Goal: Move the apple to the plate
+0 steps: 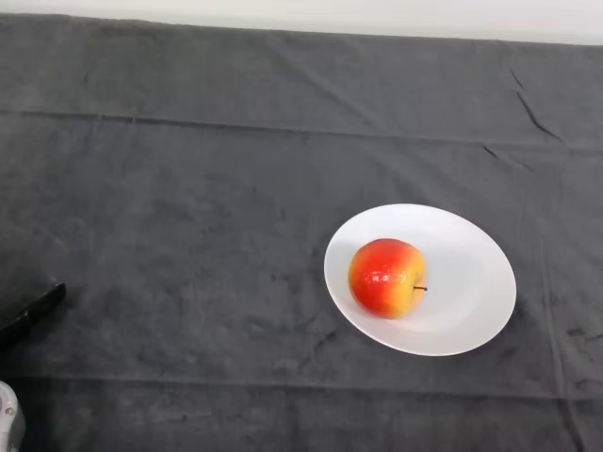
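Note:
A red and yellow apple (386,277) lies on its side on a white plate (471,273) at the right of the table, its stem pointing right. It sits on the plate's left half. Only a black fingertip of my left hand (38,306) shows at the far left edge, well away from the plate. It touches nothing that I can see. A bit of the silver-grey arm (8,414) shows at the lower left corner.
A dark grey cloth (207,217) with creases covers the whole table. A pale wall strip (377,14) runs along the far edge.

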Motion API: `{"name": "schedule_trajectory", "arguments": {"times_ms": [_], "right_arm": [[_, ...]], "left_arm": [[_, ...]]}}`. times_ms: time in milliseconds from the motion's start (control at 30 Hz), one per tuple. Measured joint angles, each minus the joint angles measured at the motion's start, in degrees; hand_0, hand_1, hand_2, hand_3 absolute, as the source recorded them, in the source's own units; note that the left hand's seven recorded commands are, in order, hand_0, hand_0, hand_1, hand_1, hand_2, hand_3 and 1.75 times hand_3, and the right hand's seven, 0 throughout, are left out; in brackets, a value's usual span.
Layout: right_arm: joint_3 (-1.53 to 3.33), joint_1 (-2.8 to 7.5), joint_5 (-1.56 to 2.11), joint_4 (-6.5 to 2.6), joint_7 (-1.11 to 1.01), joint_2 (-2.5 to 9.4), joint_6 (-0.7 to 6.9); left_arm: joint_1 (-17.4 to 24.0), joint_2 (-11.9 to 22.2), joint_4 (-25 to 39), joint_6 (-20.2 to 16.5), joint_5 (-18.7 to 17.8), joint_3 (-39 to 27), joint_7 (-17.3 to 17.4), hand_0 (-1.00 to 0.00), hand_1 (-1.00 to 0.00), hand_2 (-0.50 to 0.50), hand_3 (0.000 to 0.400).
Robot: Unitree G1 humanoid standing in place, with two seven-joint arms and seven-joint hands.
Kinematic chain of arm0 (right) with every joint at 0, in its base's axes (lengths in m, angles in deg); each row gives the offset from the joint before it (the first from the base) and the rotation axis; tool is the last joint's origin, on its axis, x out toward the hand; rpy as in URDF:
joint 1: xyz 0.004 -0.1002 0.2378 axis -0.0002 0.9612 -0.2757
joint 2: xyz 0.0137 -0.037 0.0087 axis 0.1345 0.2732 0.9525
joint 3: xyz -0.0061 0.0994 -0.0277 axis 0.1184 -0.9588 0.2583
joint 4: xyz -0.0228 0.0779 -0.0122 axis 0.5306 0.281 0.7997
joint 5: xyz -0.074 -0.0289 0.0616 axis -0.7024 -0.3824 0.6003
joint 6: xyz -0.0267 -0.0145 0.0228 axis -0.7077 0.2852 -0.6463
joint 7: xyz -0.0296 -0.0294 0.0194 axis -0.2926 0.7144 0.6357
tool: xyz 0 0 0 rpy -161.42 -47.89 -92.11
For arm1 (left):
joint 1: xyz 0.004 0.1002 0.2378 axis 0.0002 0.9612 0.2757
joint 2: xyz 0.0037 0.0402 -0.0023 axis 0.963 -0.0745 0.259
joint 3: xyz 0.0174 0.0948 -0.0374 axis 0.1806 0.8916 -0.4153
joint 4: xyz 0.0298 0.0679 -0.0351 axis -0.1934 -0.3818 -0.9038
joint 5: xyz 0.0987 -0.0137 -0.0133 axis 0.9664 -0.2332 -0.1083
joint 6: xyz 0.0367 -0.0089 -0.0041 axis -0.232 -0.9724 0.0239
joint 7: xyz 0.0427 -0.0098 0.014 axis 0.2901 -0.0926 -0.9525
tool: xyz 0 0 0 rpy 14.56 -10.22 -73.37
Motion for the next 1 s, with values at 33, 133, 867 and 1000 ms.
{"name": "schedule_trajectory", "arguments": {"times_ms": [33,133,867,1000], "right_arm": [[0.0,0.0,0.0,0.0,0.0,0.0,0.0],[0.0,0.0,0.0,0.01,0.0,0.0,0.0],[0.0,0.0,-0.03,0.03,0.0,0.0,0.0],[0.0,0.0,-0.03,0.03,0.0,0.0,0.0]], "left_arm": [[0.0,0.0,0.0,0.0,0.0,0.0,0.0,0.0,0.0,0.0,0.0],[0.0,0.0,0.0,0.1,0.1,-0.2,0.0,0.0,0.0,0.0,0.0],[0.0,0.0,0.0,0.2,2.3,-2.2,-0.8,0.0,0.0,0.0,0.0],[0.0,0.0,0.0,0.3,2.4,-2.3,-0.8,0.0,0.0,0.0,0.0]]}}
